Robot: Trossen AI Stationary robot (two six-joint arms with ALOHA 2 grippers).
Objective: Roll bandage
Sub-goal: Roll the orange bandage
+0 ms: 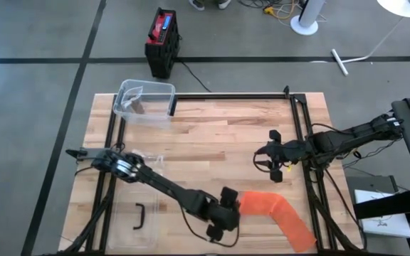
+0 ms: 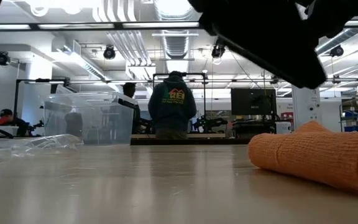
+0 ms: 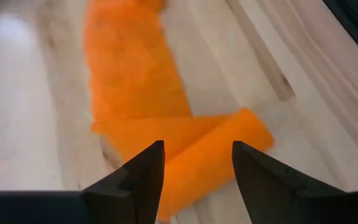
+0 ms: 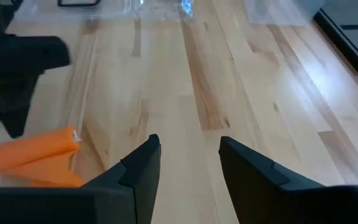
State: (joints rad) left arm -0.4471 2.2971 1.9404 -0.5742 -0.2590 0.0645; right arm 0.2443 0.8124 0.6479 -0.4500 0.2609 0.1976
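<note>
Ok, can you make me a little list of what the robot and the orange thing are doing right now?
bandage: orange bandage, partly rolled at one end, the rest lying flat on the wooden table
left gripper: left gripper, fingers open, hovering above the rolled end
right gripper: right gripper, open, holding nothing, over bare wood away from the bandage
other things: clear plastic bin at the table's far edge
background: a person stands beyond the table

The floor (image 1: 34,107) was grey concrete with dark seams. A black-and-red case (image 1: 162,41) stood at upper centre. Ceiling lights (image 2: 179,9) ran overhead; a person (image 2: 173,106) stood mid-frame.
</note>
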